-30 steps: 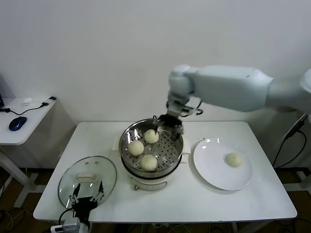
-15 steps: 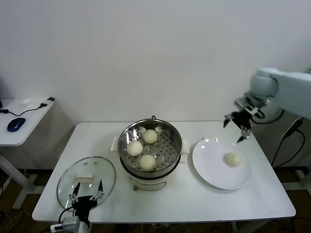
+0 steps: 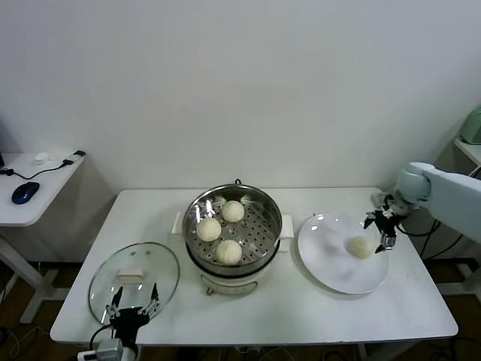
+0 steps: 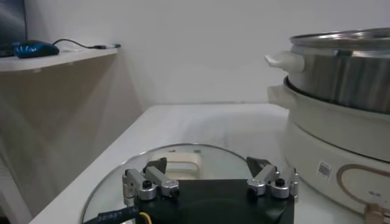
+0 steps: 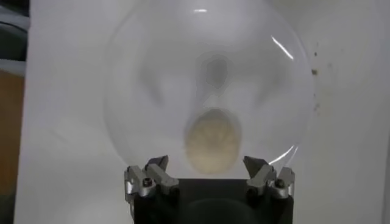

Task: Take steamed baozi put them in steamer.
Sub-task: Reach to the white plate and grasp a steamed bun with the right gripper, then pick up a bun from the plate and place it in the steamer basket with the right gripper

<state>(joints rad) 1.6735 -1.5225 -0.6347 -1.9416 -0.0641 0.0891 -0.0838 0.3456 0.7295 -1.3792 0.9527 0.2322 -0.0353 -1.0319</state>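
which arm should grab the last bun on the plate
Right. The right gripper hangs open just beside the last baozi on the white plate. The left gripper sits at the glass lid, across the steamer.

Three pale baozi in steel steamer; one outside.

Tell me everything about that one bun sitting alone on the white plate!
The last steamed baozi is a small, smooth, pale cream dome. It sits upright on the flat white plate, toward its right side, with nothing else on the plate. The right gripper hangs just beside and above it, jaws open, not touching it. The other three buns are in the steamer.
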